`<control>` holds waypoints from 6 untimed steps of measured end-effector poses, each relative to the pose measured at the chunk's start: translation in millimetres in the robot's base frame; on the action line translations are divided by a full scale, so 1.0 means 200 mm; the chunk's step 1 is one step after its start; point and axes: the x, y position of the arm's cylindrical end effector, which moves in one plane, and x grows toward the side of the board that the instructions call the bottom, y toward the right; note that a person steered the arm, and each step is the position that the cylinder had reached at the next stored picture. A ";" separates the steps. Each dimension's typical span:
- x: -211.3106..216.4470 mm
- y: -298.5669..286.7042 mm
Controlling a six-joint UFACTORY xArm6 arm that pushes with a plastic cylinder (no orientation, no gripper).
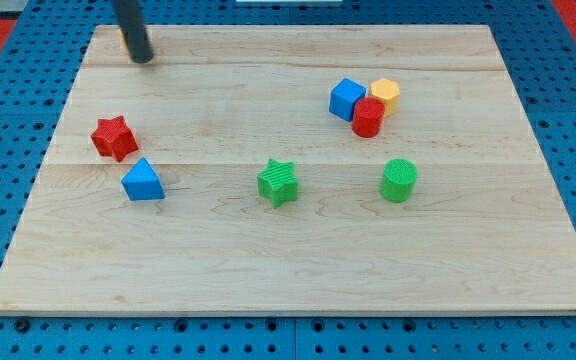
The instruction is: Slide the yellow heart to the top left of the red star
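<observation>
The red star (114, 137) lies at the board's left. My tip (141, 58) is near the board's top left corner, above and a little right of the red star and well apart from it. A small sliver of a yellow block (123, 42) shows just left of the rod; the rod hides most of it, so I cannot make out its shape. A yellow block (385, 94), hexagon-like, sits at the upper right, far from my tip.
A blue triangle (142, 181) lies just below the red star. A green star (278, 182) is at the centre and a green cylinder (399, 180) to its right. A blue cube (347, 99) and a red cylinder (368, 117) touch the yellow hexagon-like block. The wooden board's top edge (288, 28) is close to my tip.
</observation>
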 end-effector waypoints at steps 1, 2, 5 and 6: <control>-0.22 0.26; -0.25 0.19; -0.16 -0.52; -0.05 -0.48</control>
